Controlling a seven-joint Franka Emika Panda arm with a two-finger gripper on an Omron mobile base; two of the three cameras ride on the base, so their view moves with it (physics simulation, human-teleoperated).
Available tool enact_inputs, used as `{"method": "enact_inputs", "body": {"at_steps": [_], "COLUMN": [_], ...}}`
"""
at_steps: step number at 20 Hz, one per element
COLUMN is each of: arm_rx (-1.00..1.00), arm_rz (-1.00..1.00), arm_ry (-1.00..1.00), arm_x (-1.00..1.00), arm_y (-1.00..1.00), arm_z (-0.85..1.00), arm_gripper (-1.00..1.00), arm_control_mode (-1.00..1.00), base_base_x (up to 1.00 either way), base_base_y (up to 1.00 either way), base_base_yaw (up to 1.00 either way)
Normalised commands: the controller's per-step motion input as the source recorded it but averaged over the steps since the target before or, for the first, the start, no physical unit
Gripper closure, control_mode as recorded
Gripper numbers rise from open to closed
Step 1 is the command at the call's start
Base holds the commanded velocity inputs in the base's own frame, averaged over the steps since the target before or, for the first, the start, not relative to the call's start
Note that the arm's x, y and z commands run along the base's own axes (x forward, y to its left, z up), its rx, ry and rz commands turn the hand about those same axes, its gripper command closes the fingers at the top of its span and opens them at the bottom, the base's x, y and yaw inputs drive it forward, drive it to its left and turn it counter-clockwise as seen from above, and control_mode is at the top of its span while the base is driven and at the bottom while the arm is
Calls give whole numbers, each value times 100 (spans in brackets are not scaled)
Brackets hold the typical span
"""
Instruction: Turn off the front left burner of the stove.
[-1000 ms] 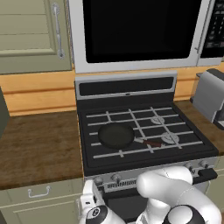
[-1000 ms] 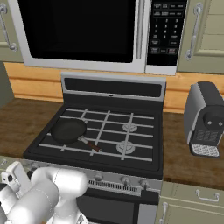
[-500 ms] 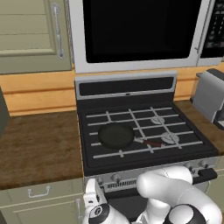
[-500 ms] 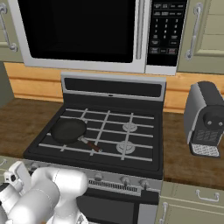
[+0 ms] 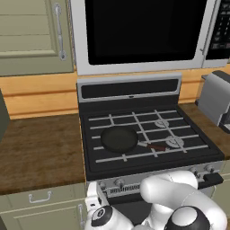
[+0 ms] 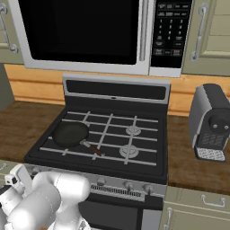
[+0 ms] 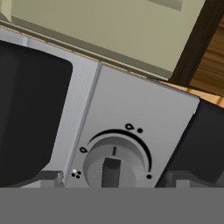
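The stove [image 5: 130, 90] [image 6: 114, 92] has a black top with pale grey grates. Its front left burner [image 5: 108, 158] [image 6: 49, 150] lies under a round black skillet [image 5: 119, 139] [image 6: 69, 134]. In the hand view a silver knob [image 7: 114, 159] on the stainless front panel [image 7: 131, 105] sits very close, its raised bar standing upright in the picture. My gripper [image 7: 113, 179] is open, one fingertip on each side of the knob with gaps between. My hand [image 5: 96, 211] [image 6: 13, 179] is low at the left end of the stove front.
Other silver knobs [image 5: 202, 169] [image 6: 129, 184] line the front panel. A big microwave [image 5: 139, 31] hangs above the stove. A grey appliance [image 6: 211, 123] stands on the wooden counter [image 5: 40, 148] to the right. Cabinet drawers [image 5: 40, 197] flank the stove.
My hand has edged slightly right along the stove front; the skillet and everything else have stayed put.
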Motion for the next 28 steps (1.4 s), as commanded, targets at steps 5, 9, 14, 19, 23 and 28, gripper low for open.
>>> {"method": "enact_inputs", "body": {"at_steps": [5,9,14,19,23,28], "arm_rx": [0,0,0,0,0,0], "arm_rz": [0,0,0,0,0,1], "arm_ry": [0,0,-13,-18,-9,-6], "arm_x": [0,0,0,0,0,0], "arm_y": [0,0,0,0,0,0], "arm_z": [0,0,-7,-5,2,0], "arm_gripper": [-100,-100,-100,-100,-100,-100], "arm_control_mode": [-100,-100,-100,-100,-100,-100], "base_base_x": [0,0,0,0,0,0], "base_base_y": [0,0,0,0,0,0], "base_base_yaw": [0,0,0,0,0,0]}}
